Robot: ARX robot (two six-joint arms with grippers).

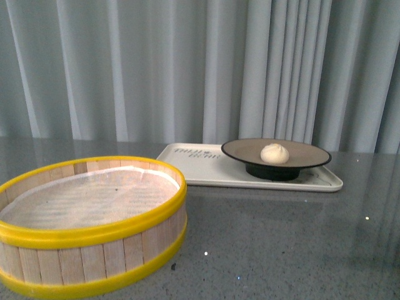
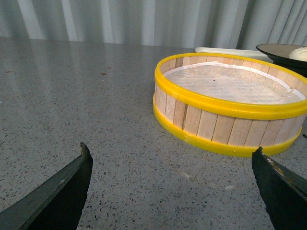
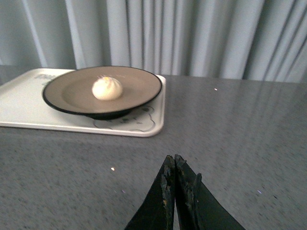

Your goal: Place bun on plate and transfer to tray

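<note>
One bun (image 1: 274, 152), white, pleated, resting at centre of the plate (image 1: 306, 152); plate standing on the cream tray (image 1: 194, 169), right half. One yellow-rimmed steamer basket (image 1: 94, 244), near left on grey speckled desk (image 1: 281, 244). Left end effector (image 2: 172, 158): spread wide, holding nothing. Right end effector (image 3: 174, 165): tips pressed together, holding nothing.

A round steamer basket (image 1: 87, 225) stands on the grey speckled worktop (image 1: 287, 244), at about eight o'clock in the front view. Its wall is made of upright pale wooden slats, bound by a bright yellow band at the top rim and another at the base. A white cloth liner (image 1: 87, 197) covers its inside. Pale grey pleated curtains (image 1: 187, 69) hang behind the worktop, from nine through three o'clock.
</note>
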